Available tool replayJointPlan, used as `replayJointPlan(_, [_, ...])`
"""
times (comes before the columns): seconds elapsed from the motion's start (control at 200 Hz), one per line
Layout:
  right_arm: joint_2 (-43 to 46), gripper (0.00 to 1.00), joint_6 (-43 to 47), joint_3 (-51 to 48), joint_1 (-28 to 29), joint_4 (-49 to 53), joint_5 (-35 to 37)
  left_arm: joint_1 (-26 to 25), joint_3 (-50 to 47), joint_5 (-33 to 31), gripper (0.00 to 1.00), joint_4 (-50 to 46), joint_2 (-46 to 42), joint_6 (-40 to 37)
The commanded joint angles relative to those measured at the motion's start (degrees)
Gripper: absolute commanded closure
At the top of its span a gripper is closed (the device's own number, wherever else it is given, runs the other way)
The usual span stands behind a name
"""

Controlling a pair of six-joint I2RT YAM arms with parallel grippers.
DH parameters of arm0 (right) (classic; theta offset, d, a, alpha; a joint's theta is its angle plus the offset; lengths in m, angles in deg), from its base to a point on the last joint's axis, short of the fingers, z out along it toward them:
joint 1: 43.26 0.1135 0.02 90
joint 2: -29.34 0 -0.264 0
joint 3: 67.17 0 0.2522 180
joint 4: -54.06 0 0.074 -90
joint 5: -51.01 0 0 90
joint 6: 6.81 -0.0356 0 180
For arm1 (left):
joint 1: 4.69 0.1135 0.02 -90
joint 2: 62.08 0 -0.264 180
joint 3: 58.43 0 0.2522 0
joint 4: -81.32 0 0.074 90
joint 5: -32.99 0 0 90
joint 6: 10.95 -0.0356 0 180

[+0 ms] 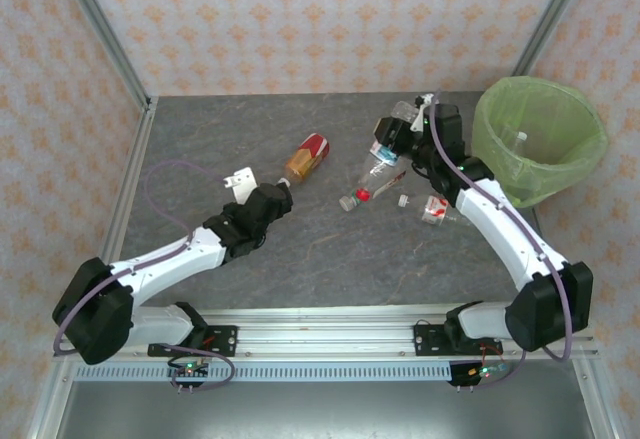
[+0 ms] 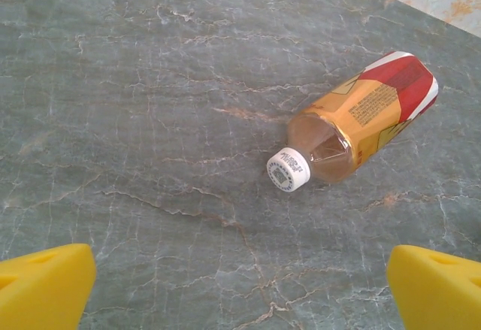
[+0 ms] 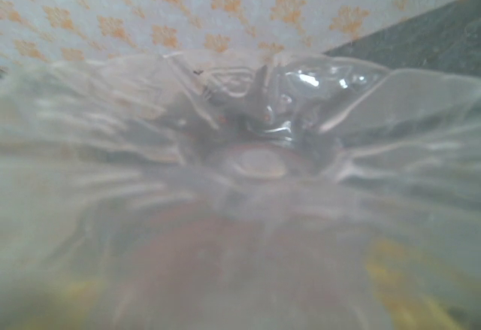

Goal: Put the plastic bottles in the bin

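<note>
Grey table [image 2: 150, 82]; bottle [image 2: 353, 123], label print unreadable

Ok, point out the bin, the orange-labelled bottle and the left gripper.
bin [image 1: 556, 175], top external view, front wall of its green bag.
orange-labelled bottle [image 2: 361, 116], left wrist view, on its orange label.
left gripper [image 2: 240, 289], left wrist view, midway between its yellow fingertips.

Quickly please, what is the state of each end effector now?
Left end effector: open, holding nothing.
Right end effector: closed on a clear plastic bottle.
</note>
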State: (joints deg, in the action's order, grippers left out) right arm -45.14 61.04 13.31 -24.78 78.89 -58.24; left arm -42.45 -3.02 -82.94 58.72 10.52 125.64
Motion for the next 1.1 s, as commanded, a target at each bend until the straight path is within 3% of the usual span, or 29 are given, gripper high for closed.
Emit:
replayJointPlan(0.0, [3.0, 0.53, 1.2, 2.0, -1.4, -3.3, 1.3, 0.1, 2.7, -1.0, 0.0, -1.8, 1.0, 1.1])
replayJointPlan(0.5, [6.4, 0.55, -5.3, 3.1, -15.6, -12.2, -4.5, 0.1, 2.3, 0.1, 0.0, -1.6, 1.9, 0.7])
replayJointPlan(0.876, [10.4, 0.55, -0.5, 8.0, -23.4, -9.2, -1.4, 0.1, 2.1, 1.9, 0.0, 1.4, 2.9, 0.0])
replayJointPlan(1.096, [10.5, 0.55, 2.7, 9.3, -28.0, -9.2, 6.1, 0.1, 1.9, 2.2, 0.0, 1.8, 2.9, -0.2])
